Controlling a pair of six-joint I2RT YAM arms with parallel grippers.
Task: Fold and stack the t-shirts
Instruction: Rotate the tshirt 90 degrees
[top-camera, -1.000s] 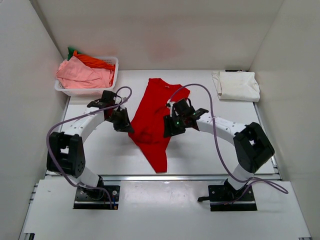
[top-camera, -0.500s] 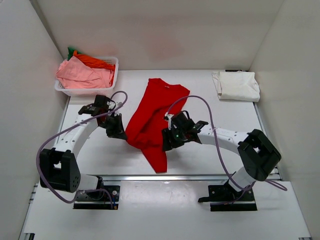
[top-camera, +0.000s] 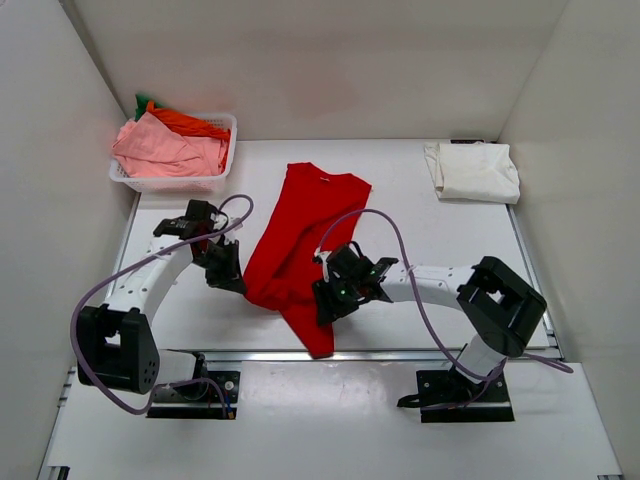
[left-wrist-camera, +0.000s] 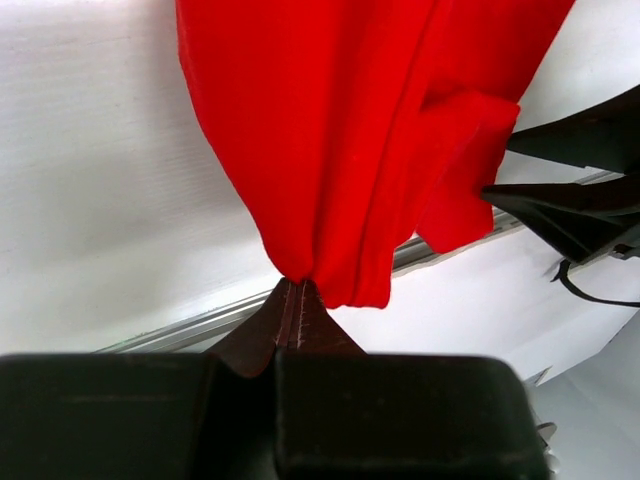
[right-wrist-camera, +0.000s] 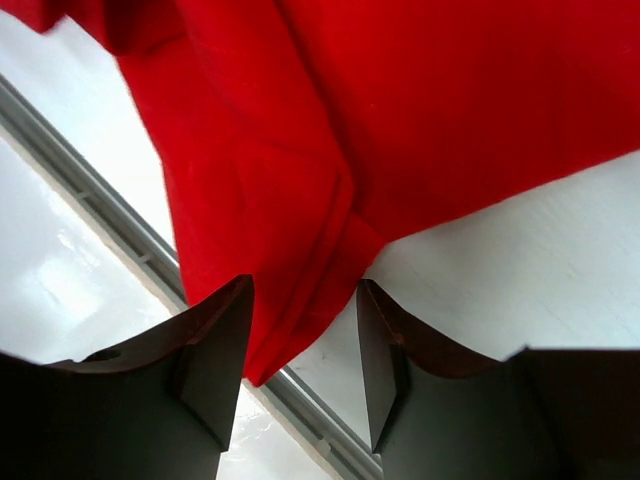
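The red t-shirt (top-camera: 305, 215) lies rumpled lengthwise on the middle of the table (top-camera: 440, 240), its left edge pinched in the tightly closed left gripper (left-wrist-camera: 297, 290), a lower fold sitting loosely between the half-parted fingers of the right gripper (right-wrist-camera: 303, 295).

The left gripper (top-camera: 234, 281) has pinched the left edge of the red t-shirt (top-camera: 300, 225), and with the right gripper (top-camera: 326, 300) it has moved nearer and left, dragging the shirt along.

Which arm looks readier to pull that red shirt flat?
Left. The left gripper is shut on an edge of the red shirt; the right gripper stands open astride a fold, gripping nothing yet.
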